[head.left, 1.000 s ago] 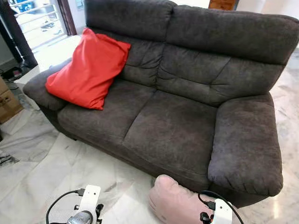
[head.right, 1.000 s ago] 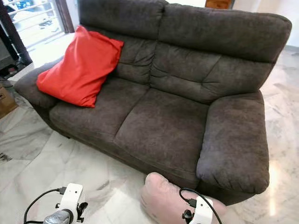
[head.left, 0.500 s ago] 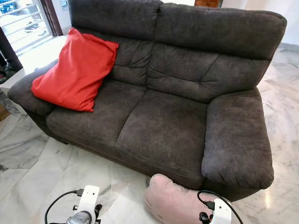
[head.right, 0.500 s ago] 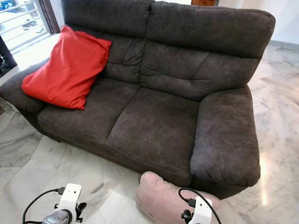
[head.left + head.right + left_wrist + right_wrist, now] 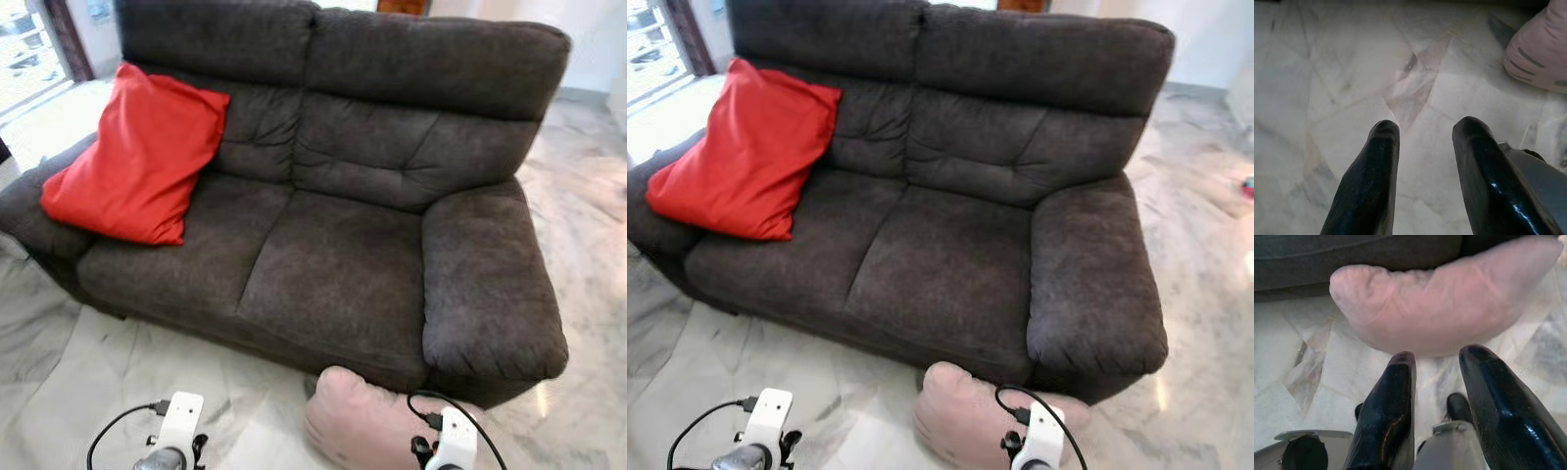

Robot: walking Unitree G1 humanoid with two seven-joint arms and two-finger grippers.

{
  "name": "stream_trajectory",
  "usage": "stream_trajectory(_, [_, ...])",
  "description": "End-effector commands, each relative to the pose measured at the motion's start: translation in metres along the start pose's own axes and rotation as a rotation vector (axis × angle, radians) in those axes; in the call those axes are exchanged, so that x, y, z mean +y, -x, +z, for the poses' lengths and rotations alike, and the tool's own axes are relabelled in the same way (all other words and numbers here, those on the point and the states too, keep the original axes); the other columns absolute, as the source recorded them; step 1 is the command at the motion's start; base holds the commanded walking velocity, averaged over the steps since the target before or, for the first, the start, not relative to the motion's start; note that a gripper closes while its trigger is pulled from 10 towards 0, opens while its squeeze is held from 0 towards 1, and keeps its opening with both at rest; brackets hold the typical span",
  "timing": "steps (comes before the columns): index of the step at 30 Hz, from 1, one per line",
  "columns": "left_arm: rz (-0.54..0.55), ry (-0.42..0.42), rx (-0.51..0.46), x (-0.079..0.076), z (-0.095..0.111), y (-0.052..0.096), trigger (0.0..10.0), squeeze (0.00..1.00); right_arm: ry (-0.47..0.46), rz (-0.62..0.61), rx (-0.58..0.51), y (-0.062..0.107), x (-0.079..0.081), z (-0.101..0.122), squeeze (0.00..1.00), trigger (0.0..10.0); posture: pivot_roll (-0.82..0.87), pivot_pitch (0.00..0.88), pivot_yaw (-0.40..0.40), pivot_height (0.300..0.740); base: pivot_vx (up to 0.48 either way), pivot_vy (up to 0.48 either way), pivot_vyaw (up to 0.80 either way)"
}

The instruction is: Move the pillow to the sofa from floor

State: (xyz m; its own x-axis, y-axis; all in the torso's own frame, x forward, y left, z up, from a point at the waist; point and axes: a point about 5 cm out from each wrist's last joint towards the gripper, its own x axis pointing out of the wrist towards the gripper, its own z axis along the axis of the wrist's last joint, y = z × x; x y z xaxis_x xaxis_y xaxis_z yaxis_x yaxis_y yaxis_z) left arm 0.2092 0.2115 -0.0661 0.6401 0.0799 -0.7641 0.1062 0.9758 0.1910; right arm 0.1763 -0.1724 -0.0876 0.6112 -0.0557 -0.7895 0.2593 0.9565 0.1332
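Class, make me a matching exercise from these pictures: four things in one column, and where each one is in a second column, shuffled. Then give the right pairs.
Things
1. red cushion
2. pink pillow
3. left gripper
4. sofa

Places
A. on the marble floor, against the sofa's front near its right armrest
B. over bare marble floor, jaws apart, holding nothing
C. leaning in the sofa's left corner, against armrest and backrest
D. standing on the marble floor, its right seat free

Pairs: 1-C, 2-A, 3-B, 4-D
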Motion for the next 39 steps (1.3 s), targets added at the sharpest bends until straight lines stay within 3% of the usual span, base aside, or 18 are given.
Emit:
stream_trajectory(1, [0.003,-0.019,0.028,0.0012,-0.0049,0.0006,10.0,0.00,0.006,-0.008,0.015,0.0008,-0.0019,-0.0038,0.00,10.0,0.01,0.000,0.002,0.740,0.000,0.000,-0.80])
stream_trajectory(18, [0.009,0.000,0.021,0.0018,-0.0038,0.0005,10.0,0.00,-0.005,-0.022,0.018,0.0027,-0.0107,-0.0070,0.00,10.0,0.01,0.000,0.006,0.740,0.000,0.000,-0.80])
stream_trajectory(39, [0.016,-0.003,0.023,0.0048,-0.0058,0.0012,10.0,0.00,-0.005,-0.021,0.018,0.0024,-0.0108,-0.0061,0.00,10.0,0.01,0.000,0.006,0.740,0.000,0.156,-0.80])
